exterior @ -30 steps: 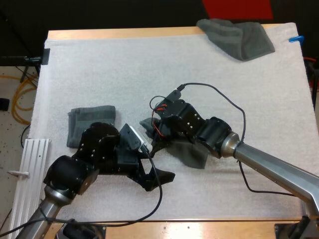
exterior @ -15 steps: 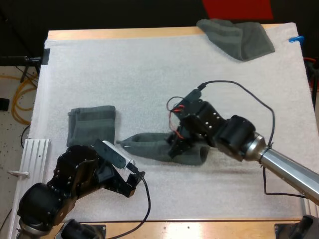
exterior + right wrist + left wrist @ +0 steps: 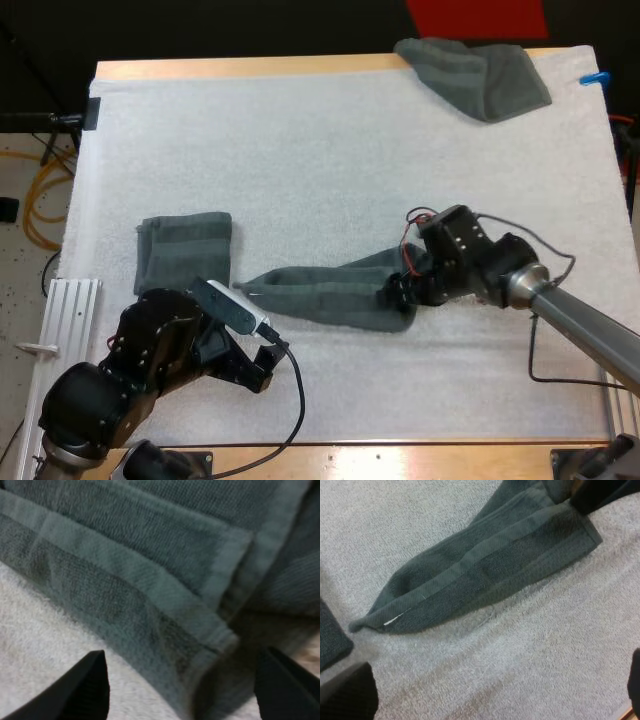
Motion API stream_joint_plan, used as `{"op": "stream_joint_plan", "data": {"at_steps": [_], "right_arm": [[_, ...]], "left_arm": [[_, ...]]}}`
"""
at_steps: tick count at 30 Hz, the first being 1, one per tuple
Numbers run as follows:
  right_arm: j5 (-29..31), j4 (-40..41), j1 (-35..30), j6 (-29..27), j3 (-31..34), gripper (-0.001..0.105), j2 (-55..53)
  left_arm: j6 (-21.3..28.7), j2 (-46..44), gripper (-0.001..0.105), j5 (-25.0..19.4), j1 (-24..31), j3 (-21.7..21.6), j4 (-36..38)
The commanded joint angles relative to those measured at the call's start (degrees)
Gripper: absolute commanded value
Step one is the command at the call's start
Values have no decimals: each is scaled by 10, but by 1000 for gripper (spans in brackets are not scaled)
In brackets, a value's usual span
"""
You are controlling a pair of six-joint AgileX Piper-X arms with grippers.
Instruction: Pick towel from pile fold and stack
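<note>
At mid-mat your long towel [image 3: 325, 292] lies flat, right gripper [image 3: 399, 292] at its end, left gripper [image 3: 256, 378] near its tip; jaws, unclear from above, stand spread and empty in both wrist views.

Wide bare mat [image 3: 300, 140] across the middle and far left, open to pass anywhere there, blocked only by the crumpled towel [image 3: 480, 75] at the far right corner. Nearer in, barred by the stretched towel [image 3: 320, 295] lying across the centre, with the right gripper [image 3: 400, 290] over its right end, fingers parted, and the folded towel [image 3: 185, 250] just off its left tip. Free strip of mat along the near edge, save for the left gripper [image 3: 258, 372], spread wide and touching nothing.
</note>
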Motion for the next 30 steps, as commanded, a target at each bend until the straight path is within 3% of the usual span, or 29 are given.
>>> {"op": "stream_joint_plan", "data": {"at_steps": [1, 4, 7, 12, 14, 19, 24, 30], "right_arm": [[-21, -15, -2, 14, 0, 60, 10], [-22, -31, -2, 27, 0, 59, 39], [-22, -55, -2, 36, 0, 49, 57], [-16, -60, -2, 43, 0, 10, 55], [-16, -56, -2, 34, 0, 0, 47], [-16, 6, 13, -62, 0, 0, 0], [-16, 98, 75, -190, 0, 0, -53], [28, 125, 147, -213, 17, 0, -61]], "left_arm": [[2, 2, 104, -8, -1, 0, 5], [2, 2, 104, -4, -1, 0, 5], [2, 2, 104, 0, -1, 0, 5], [2, 2, 104, -1, -1, 0, 5], [2, 2, 104, -1, -1, 0, 5], [10, 2, 104, -1, -1, 0, 5], [31, 7, 104, -8, -1, 0, 5], [46, 50, 104, -19, -1, 0, 5]]}}
